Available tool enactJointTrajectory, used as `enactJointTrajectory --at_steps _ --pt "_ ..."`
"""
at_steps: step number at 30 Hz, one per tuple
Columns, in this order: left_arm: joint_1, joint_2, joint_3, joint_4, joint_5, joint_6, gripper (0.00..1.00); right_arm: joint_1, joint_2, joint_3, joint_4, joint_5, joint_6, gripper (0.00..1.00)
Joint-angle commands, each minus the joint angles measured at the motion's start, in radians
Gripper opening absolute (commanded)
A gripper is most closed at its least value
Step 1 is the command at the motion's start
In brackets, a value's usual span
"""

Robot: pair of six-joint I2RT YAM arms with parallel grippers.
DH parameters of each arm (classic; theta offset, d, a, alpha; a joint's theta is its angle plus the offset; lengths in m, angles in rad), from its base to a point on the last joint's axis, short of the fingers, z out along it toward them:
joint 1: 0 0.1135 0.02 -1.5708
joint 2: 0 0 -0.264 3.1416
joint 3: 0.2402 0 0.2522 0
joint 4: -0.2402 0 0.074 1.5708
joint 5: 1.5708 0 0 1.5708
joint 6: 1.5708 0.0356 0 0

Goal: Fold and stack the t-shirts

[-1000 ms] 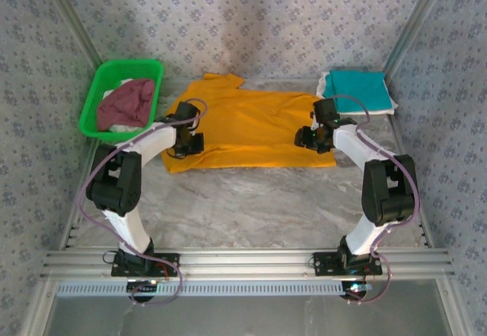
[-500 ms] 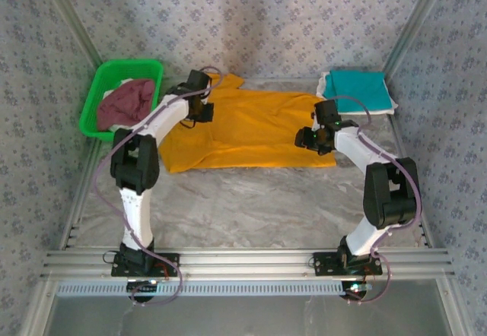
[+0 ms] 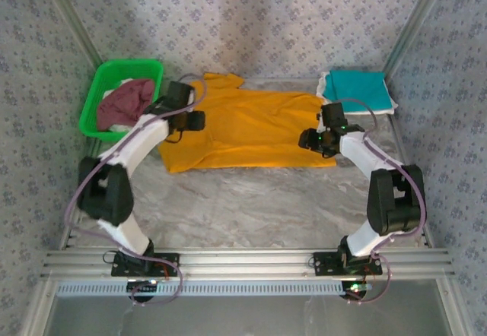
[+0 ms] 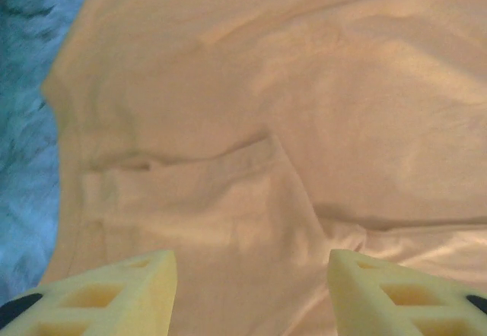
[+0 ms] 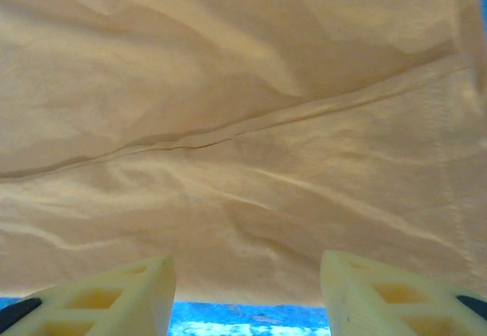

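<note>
Orange shirt (image 3: 251,127) was just let go by the left gripper (image 4: 247,271), now spread and empty like the right gripper (image 5: 243,271), so another fold awaits.

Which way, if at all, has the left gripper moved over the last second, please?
Yes. The left gripper has moved up the top view, from below the green basket's near rim to level with it, over the orange t-shirt.
</note>
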Motion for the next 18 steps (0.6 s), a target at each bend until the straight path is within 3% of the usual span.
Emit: enactJointTrajectory --at_steps 1,9,18 --pt "0.111 0.010 -0.118 0.098 0.140 -0.102 0.56 -0.033 -0.017 -0.022 0.047 -0.032 0.032 0.55" --pt "0.178 0.156 -0.080 0.128 0.167 -0.098 0.60 -0.006 0.004 0.006 0.053 -0.042 0.037 0.55" --pt "0.204 0.342 0.078 0.106 0.105 -0.105 0.64 0.003 -0.006 0.013 0.037 -0.027 0.020 0.55"
